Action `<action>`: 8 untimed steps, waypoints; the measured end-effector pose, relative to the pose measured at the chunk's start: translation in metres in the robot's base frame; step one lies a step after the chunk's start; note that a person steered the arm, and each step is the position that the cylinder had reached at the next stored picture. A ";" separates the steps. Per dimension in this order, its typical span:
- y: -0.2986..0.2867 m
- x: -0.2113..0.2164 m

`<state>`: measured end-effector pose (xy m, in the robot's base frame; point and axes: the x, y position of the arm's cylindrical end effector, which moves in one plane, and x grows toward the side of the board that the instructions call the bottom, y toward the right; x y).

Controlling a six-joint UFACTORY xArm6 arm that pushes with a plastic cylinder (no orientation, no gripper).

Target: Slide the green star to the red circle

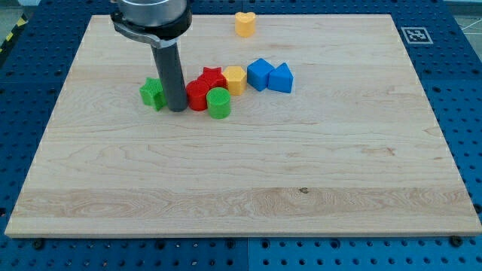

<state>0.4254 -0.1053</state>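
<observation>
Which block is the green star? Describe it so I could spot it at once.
On the wooden board, find the dark rod; my tip stands between two blocks. The green star block lies just to the view's left, apart from the cluster. The green round block sits right of the red circle block.

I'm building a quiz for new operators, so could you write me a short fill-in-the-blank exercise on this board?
1. My tip stands between the green star and the ____ circle.
2. The heart near the view's top is ____.
3. The green cylinder sits at the view's ____ of my tip.
4. The number of blue blocks is ____.

Missing words: red; orange; right; two
</observation>
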 end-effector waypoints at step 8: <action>-0.092 -0.022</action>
<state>0.4036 -0.1969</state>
